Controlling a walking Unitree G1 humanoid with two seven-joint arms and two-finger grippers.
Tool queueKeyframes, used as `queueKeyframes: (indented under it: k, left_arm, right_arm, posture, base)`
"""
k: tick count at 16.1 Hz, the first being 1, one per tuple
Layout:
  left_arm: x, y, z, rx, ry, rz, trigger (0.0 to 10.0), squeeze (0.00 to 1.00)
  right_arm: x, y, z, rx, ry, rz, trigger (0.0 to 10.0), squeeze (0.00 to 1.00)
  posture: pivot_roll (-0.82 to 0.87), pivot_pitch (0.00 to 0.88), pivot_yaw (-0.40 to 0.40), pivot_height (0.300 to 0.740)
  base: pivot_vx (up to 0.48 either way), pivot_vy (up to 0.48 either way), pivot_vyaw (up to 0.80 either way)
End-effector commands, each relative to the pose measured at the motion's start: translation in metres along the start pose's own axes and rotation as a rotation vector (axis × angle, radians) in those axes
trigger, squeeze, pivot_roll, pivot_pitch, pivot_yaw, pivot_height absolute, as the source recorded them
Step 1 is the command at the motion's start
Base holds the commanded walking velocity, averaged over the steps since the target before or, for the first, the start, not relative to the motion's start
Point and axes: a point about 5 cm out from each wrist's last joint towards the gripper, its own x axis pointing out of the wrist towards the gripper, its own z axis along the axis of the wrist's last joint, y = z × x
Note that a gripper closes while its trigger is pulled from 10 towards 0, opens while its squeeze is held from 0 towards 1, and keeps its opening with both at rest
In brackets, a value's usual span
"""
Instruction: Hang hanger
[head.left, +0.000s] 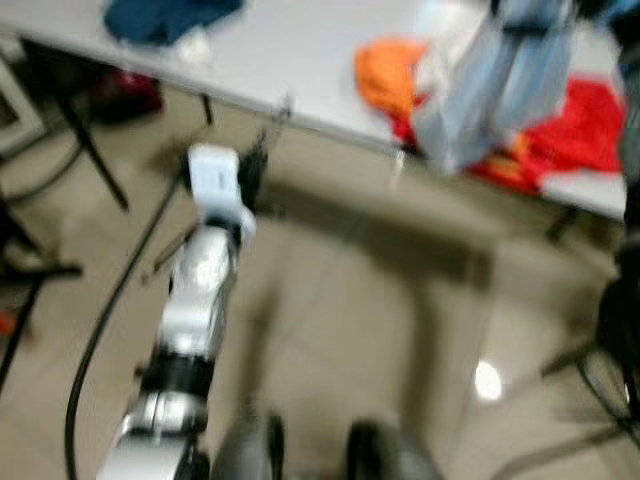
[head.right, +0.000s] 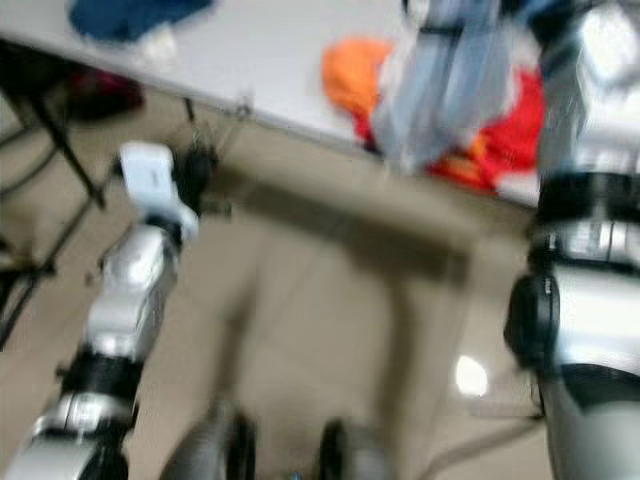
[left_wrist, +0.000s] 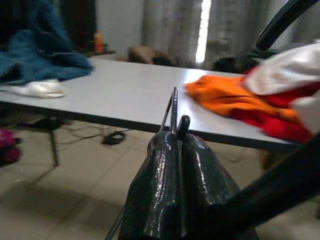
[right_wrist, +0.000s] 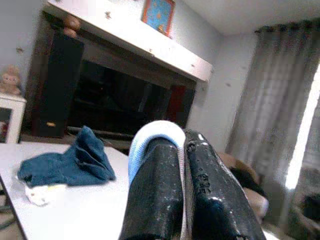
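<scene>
Left gripper (left_wrist: 175, 145) pinched shut on your thin wire hanger (left_wrist: 172, 107), right gripper (right_wrist: 182, 150) clamping pale blue garment (head.left: 505, 75); table (head.left: 290, 60) ahead of you.

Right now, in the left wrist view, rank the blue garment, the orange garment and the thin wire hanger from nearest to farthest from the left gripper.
1. The thin wire hanger, clamped in the jaws of the left gripper.
2. The orange garment, at the table's near edge, beside the red cloth.
3. The blue garment, at the far end of the white table, above the white cloth.
</scene>
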Motion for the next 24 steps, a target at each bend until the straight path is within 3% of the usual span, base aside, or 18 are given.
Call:
queueKeyframes:
  k: [1, 3, 5, 7, 9, 13, 15, 17, 19, 22, 24]
  left_arm:
    - [0.001, -0.003, 0.003, 0.010, -0.014, -0.015, 10.0, 0.00]
    - [0.000, -0.004, 0.003, 0.008, -0.014, -0.020, 10.0, 0.00]
    - [-0.001, -0.004, 0.003, 0.007, -0.014, -0.019, 10.0, 0.00]
    - [-0.001, -0.004, 0.003, 0.007, -0.012, -0.020, 10.0, 0.00]
    - [-0.002, -0.003, 0.003, 0.008, -0.010, -0.019, 10.0, 0.00]
    - [-0.004, -0.002, 0.002, 0.011, -0.005, -0.017, 10.0, 0.00]
    - [-0.004, -0.002, 0.002, 0.014, -0.004, -0.020, 10.0, 0.00]
    - [-0.004, -0.001, 0.002, 0.015, -0.003, -0.019, 10.0, 0.00]
    - [-0.005, 0.000, 0.002, 0.018, -0.003, -0.017, 10.0, 0.00]
    - [-0.004, 0.003, 0.003, 0.052, -0.005, -0.011, 10.0, 0.00]
    - [0.000, 0.011, 0.008, 0.076, -0.013, -0.001, 10.0, 0.00]
  right_arm:
    - [-0.001, 0.000, 0.006, 0.002, -0.019, 0.008, 0.0, 0.00]
    - [-0.004, 0.012, -0.009, 0.075, 0.056, 0.061, 0.0, 0.00]
    - [-0.005, 0.042, -0.017, 0.119, 0.083, 0.180, 0.0, 0.00]
    - [-0.006, 0.073, -0.011, 0.166, 0.050, 0.309, 0.0, 0.00]
    - [-0.009, 0.089, -0.005, 0.184, 0.037, 0.383, 0.0, 0.00]
    - [-0.024, 0.090, -0.018, 0.223, 0.126, 0.363, 0.0, 0.00]
    - [-0.032, 0.100, -0.028, 0.275, 0.169, 0.361, 0.0, 0.00]
    - [-0.045, 0.107, -0.047, 0.252, 0.255, 0.379, 0.0, 0.00]
    - [-0.056, 0.097, -0.065, 0.209, 0.343, 0.341, 0.0, 0.00]
    - [-0.078, 0.070, -0.103, 0.162, 0.522, 0.174, 0.0, 0.00]
    - [-0.099, 0.059, -0.134, 0.202, 0.663, 0.019, 0.0, 0.00]
  posture:
    - [-0.10, 0.118, -0.036, 0.740]
    - [-0.10, 0.123, -0.034, 0.740]
    - [-0.10, 0.129, -0.037, 0.740]
    - [-0.10, 0.131, -0.039, 0.740]
    - [-0.10, 0.134, -0.041, 0.740]
    - [-0.10, 0.139, -0.042, 0.740]
    - [-0.10, 0.140, -0.043, 0.740]
    - [-0.10, 0.142, -0.044, 0.740]
    - [-0.10, 0.141, -0.045, 0.740]
    - [-0.10, 0.139, -0.044, 0.740]
    - [-0.10, 0.131, -0.044, 0.740]
  base:
    - [0.000, 0.000, 0.00]
    - [0.000, 0.000, 0.00]
    - [0.000, 0.000, 0.00]
    - [0.000, 0.000, 0.00]
    - [0.000, 0.000, 0.00]
    - [0.000, 0.000, 0.00]
    - [0.000, 0.000, 0.00]
    - [0.000, 0.000, 0.00]
    - [0.000, 0.000, 0.00]
    - [0.000, 0.000, 0.00]
    - [0.000, 0.000, 0.00]
